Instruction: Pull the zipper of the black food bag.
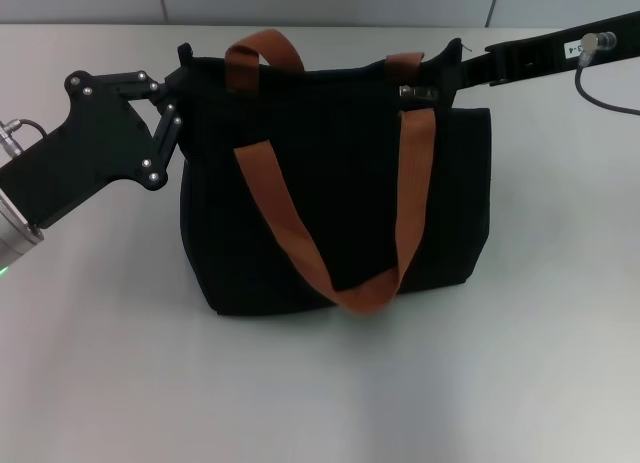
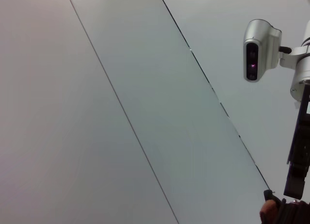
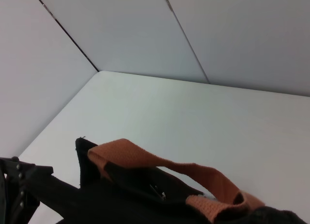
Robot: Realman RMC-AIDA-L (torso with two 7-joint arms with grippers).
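The bag [image 1: 335, 198] stands upright on the white table [image 1: 320, 383]. One orange-brown strap [image 1: 330, 248] droops down its front face in a long loop reaching almost to the bag's base; the second strap [image 1: 262, 45] arches up over the bag's top edge towards its left end.

At the bag's upper left corner sits the left gripper [image 1: 178, 88], its black linkage coming in from the left and its fingertips touching the fabric just below the top corner. They look pressed onto that corner, but whether they truly pinch it cannot be told.

The zipper [image 1: 415, 91] lies on the bag's top edge, towards its right end, just above where the front strap meets the bag. It is well apart from the left gripper, with most of the bag's width between them.

The right gripper [image 1: 462, 63] reaches in from the right to the bag's upper right corner, close beside the zipper on its right. Its tips merge with the black fabric, so their state cannot be told. The right wrist view shows the bag's rear strap and top edge with the table beyond.
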